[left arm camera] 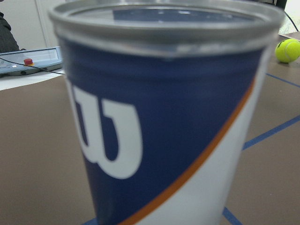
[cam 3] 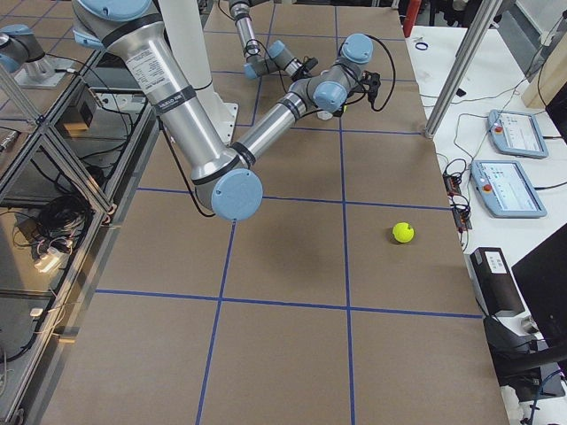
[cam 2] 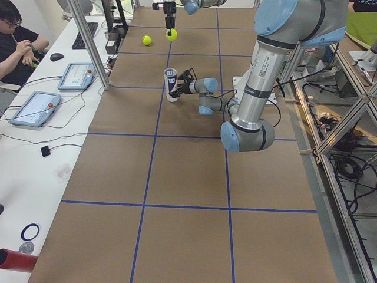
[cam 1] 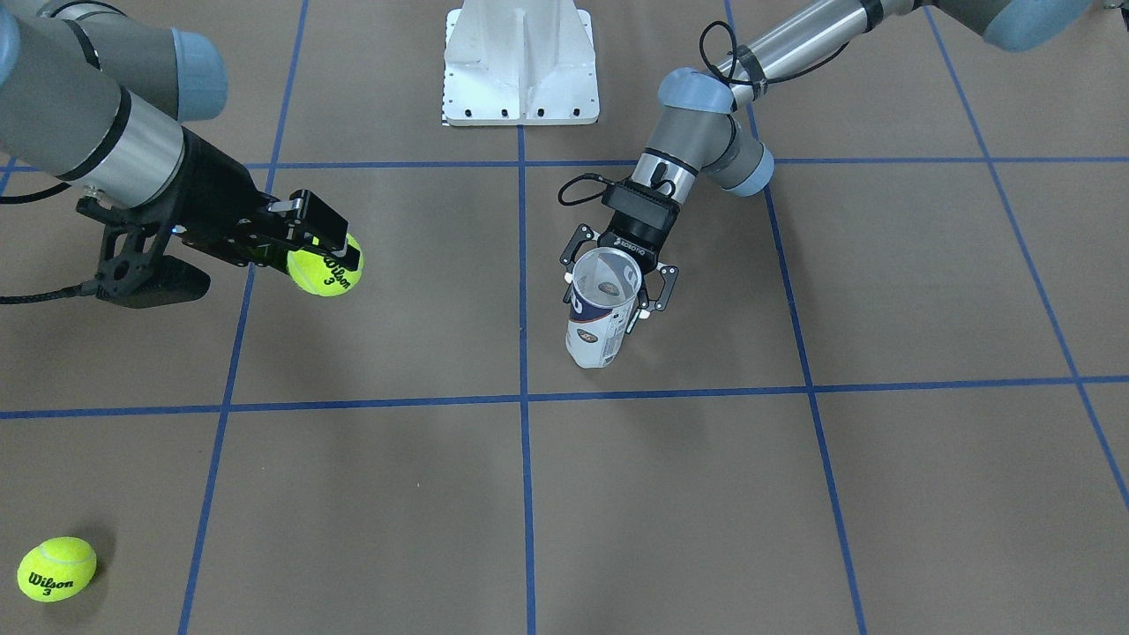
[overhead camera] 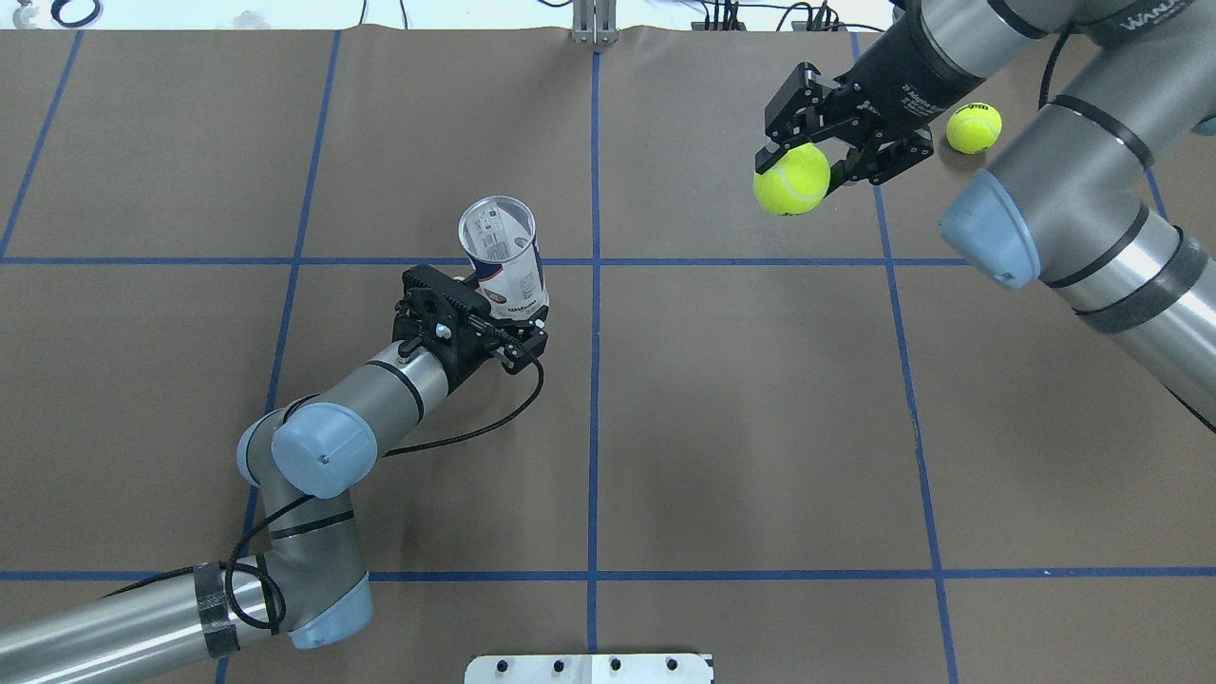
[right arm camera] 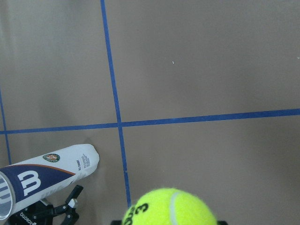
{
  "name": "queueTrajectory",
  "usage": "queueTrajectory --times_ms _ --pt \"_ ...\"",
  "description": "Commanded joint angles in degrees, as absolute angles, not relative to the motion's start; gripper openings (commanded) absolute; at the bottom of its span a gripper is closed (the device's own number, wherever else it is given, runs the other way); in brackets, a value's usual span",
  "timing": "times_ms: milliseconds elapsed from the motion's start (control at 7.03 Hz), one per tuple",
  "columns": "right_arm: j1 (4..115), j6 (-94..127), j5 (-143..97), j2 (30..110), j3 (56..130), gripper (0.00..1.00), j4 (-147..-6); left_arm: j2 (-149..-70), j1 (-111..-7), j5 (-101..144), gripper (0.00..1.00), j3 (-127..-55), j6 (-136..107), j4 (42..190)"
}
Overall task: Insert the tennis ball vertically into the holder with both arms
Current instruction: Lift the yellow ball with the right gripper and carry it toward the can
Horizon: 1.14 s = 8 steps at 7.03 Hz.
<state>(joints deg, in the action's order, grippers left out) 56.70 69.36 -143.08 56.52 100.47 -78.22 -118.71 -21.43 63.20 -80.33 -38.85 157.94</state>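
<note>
The holder, a clear tube with a navy and white "W" label, stands upright on the table with its mouth open upward. My left gripper is open around its lower part, a finger on each side; the overhead view shows the gripper and holder too. The label fills the left wrist view. My right gripper is shut on a yellow tennis ball and holds it above the table, well off to the holder's side. The ball and right gripper also show from overhead.
A second tennis ball lies on the table near the far corner on my right side, beyond the right gripper. The white pedestal base stands at my edge. An operator sits at a side desk with tablets.
</note>
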Motion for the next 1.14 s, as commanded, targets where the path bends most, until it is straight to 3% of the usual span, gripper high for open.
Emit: queueTrajectory --times_ms 0,996 --pt "52.5 76.3 -139.8 51.4 100.5 0.0 -78.2 -118.8 -22.1 63.2 0.97 -79.8 -38.8 157.9" --pt "49.0 77.3 -137.3 44.2 97.7 0.0 -78.4 -122.7 -22.7 63.2 0.97 -74.9 -38.8 158.3"
